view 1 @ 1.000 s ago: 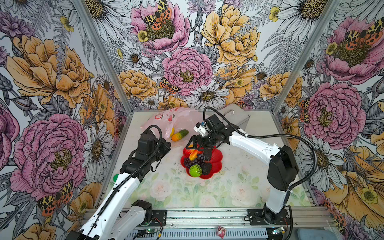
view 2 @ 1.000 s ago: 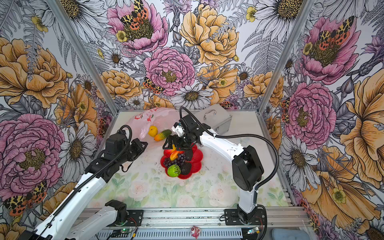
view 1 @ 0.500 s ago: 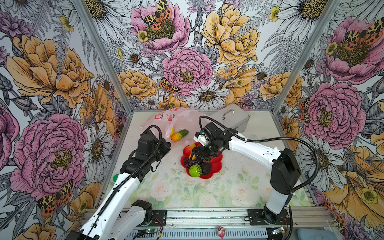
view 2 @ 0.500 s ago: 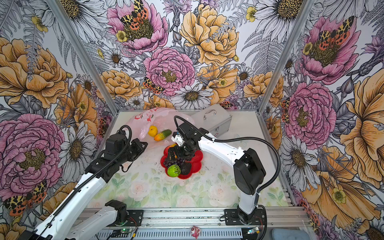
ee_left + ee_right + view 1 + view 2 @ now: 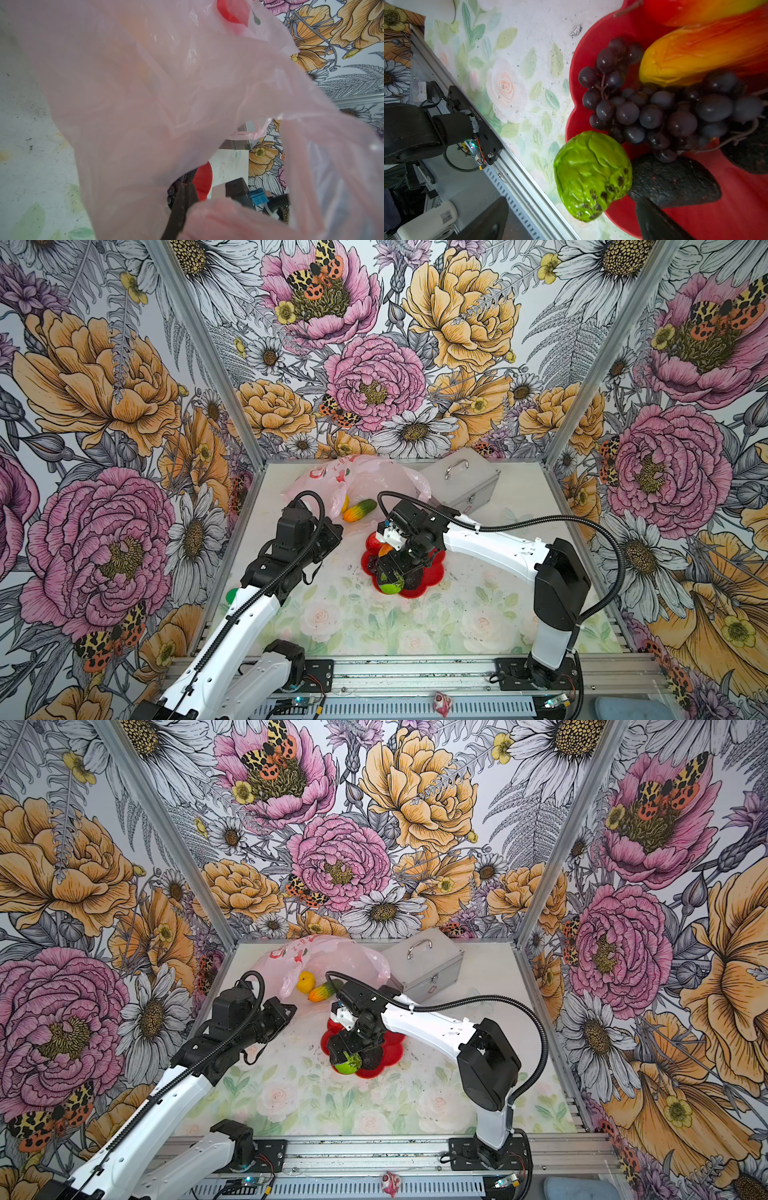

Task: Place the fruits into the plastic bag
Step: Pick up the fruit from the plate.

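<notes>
Flowered wallpaper closes in the table (image 5: 374, 626) on three sides, and a metal rail (image 5: 415, 670) runs along its near edge. Your right gripper (image 5: 390, 570) hangs over the near part of the red flower-shaped dish (image 5: 434, 572) with its jaws spread wide. In the right wrist view the lime (image 5: 591, 174) shows between the two dark fingers (image 5: 654, 220), but you cannot tell whether either one touches it. The lime sits on the dish's near rim and bulges out over the mat. Your left gripper (image 5: 332, 531) is pinched together on the film of the plastic bag (image 5: 365, 477), and that film drapes across nearly the whole left wrist view.

For moving, you have bare mat from the dish to the rail, and more between the dish and the right wall. The far end is tight. The bag fills the far left, and the silver metal case (image 5: 465, 485) sits just beside it against the back wall.

The dish holds six fruits:
- one lime
- one purple grape bunch (image 5: 643, 112)
- two dark avocados (image 5: 675, 182)
- two red-yellow mangoes (image 5: 695, 54)

The bag's open mouth faces the dish, and two fruits lie in it: one yellow lemon (image 5: 306, 982) and one long green-orange fruit (image 5: 326, 991).
</notes>
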Controlling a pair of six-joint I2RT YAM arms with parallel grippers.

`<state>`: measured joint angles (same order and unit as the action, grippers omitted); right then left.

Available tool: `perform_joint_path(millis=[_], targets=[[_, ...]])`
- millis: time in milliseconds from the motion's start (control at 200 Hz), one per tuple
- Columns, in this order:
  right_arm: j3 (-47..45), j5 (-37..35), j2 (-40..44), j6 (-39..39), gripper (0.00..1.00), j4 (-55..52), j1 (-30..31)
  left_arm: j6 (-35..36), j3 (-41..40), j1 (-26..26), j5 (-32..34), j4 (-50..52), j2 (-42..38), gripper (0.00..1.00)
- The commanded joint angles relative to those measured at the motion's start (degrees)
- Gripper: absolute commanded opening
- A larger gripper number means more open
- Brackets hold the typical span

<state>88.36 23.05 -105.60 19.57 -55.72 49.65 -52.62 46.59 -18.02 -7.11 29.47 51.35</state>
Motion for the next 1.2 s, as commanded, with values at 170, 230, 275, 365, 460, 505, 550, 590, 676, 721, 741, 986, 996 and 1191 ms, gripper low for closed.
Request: perform_joint_path(millis=[170,230,275,365,460,505,550,590,676,721,741,986,996,1191], targets=[[2.9,-4.8,-2.8,-1.4,0.99,-1.1,2.0,-0.9,-0.5,-0.6,1.3,-1.5,-0.4,0.0],[3.0,-5.4,-3.1,-1.3,1.0,-1.1,2.0,-1.0,-0.7,-0.7,1.4,-1.5,-0.6,0.0],[3.2,-5.6,-3.5,-1.2,1.0,-1.1,2.0,-1.1,-0.8,-0.8,1.4,-1.5,-0.7,0.0],[4.0,-5.9,-4.6,-1.0,0.98,-1.1,2.0,-1.1,-1.0,-0.7,1.4,-1.5,-0.9,0.0],[4.6,-6.3,-5.7,-0.6,0.96,-1.1,2.0,-1.0,-1.1,-0.7,1.4,-1.5,-1.0,0.0],[4.9,-6.5,-6.1,-0.3,0.95,-1.2,2.0,-1.0,-1.1,-0.7,1.5,-1.5,-1.1,0.0],[4.9,-6.8,-6.5,-0.3,0.94,-1.2,2.1,-1.0,-1.2,-0.6,1.5,-1.5,-1.1,0.0],[4.9,-7.1,-6.7,-0.2,0.93,-1.3,2.0,-1.0,-1.2,-0.6,1.4,-1.5,-1.2,0.0],[4.7,-7.9,-7.1,-0.3,0.92,-1.7,2.0,-1.0,-1.2,-0.3,1.3,-1.4,-1.2,0.0],[4.7,-8.2,-7.3,-0.3,0.91,-2.1,2.0,-0.9,-1.3,-0.3,1.2,-1.5,-1.2,0.0],[4.6,-8.3,-7.4,-0.5,0.9,-2.2,2.0,-0.9,-1.4,-0.2,1.1,-1.5,-1.2,0.0],[4.7,-8.8,-8.6,-0.8,0.86,-2.9,2.0,-1.0,-1.9,0.1,0.9,-1.6,-1.4,0.0],[4.9,-8.8,-8.6,-0.7,0.85,-2.9,2.0,-1.0,-1.9,0.2,0.8,-1.7,-1.3,0.0],[4.9,-8.8,-8.9,-0.5,0.79,-2.9,2.1,-0.6,-1.4,0.7,0.3,-2.0,-0.6,0.0]])
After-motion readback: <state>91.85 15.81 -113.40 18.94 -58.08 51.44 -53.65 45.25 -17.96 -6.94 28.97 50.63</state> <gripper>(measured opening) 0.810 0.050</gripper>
